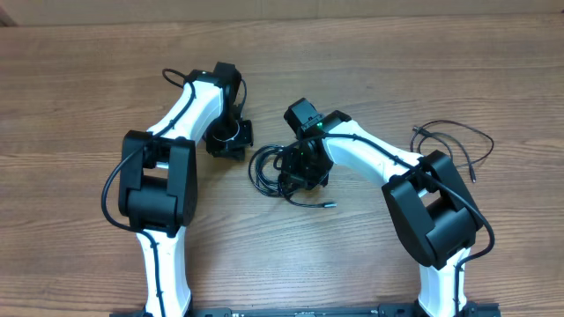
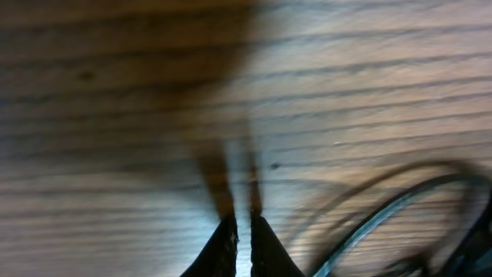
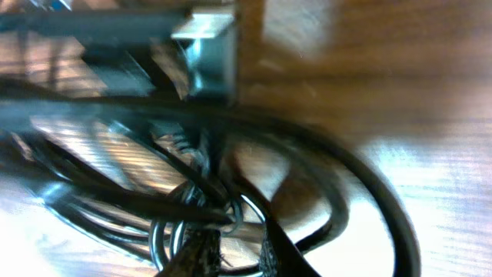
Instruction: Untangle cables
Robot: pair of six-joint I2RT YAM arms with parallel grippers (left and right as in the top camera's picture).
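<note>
Two grippers: left gripper pressed together, empty; right gripper amid one tangled bundle of thin black cables, grip unclear. One loose black cable lies at right.

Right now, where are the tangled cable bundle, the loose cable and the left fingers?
tangled cable bundle [image 1: 262, 173]: overhead view, its left loops.
loose cable [image 1: 476, 132]: overhead view, its upper arc.
left fingers [image 2: 219, 258]: left wrist view, the left-hand finger.

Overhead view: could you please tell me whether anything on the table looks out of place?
Nothing spilled or broken shows. The black cables lie knotted mid-table at the right pincer, while one loose cable sprawls apart beside the right arm.
</note>
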